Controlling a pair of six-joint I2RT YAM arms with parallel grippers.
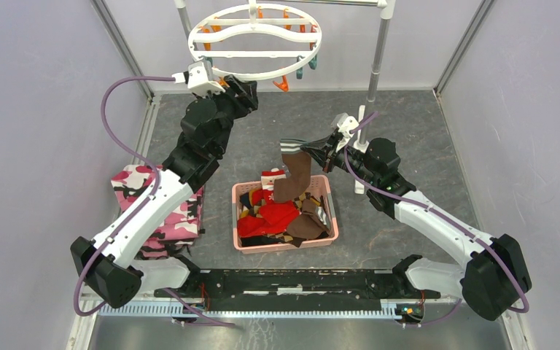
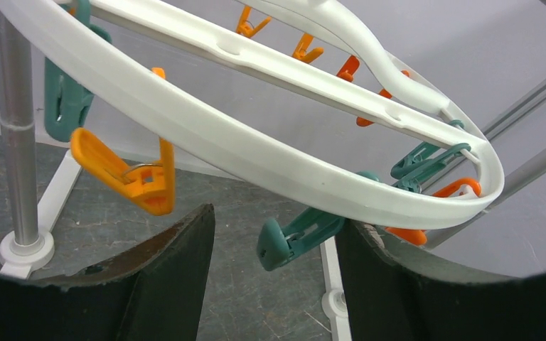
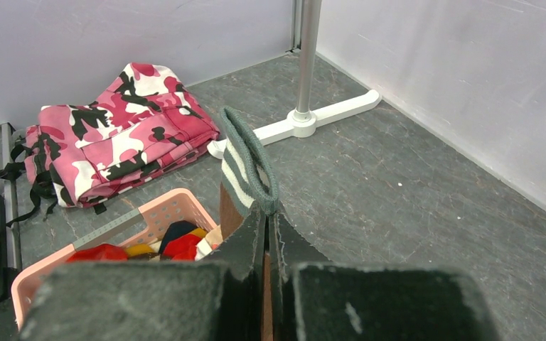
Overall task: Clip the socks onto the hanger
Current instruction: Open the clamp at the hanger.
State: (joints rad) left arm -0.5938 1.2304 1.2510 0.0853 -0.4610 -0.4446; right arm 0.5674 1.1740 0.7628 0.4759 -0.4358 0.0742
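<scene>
The hanger [image 1: 255, 40], a white ring with orange and teal clips, hangs at the back. My left gripper [image 1: 227, 84] is raised just under its near-left rim. In the left wrist view this gripper [image 2: 277, 222] is open, with a teal clip [image 2: 295, 240] dangling between the fingers and touching neither. My right gripper [image 1: 321, 148] is shut on the grey-and-white striped cuff [image 3: 245, 160] of a dark brown sock [image 1: 296, 179]. The sock hangs down, its foot reaching into the pink basket [image 1: 286, 246]. A second brown sock [image 1: 308, 227] lies in the basket.
The basket also holds red and patterned socks. A folded pink camouflage cloth [image 1: 157, 204] lies left of it. The rack's metal pole [image 1: 379, 58] and white foot [image 3: 313, 117] stand at the back right. Walls close in the left, right and back.
</scene>
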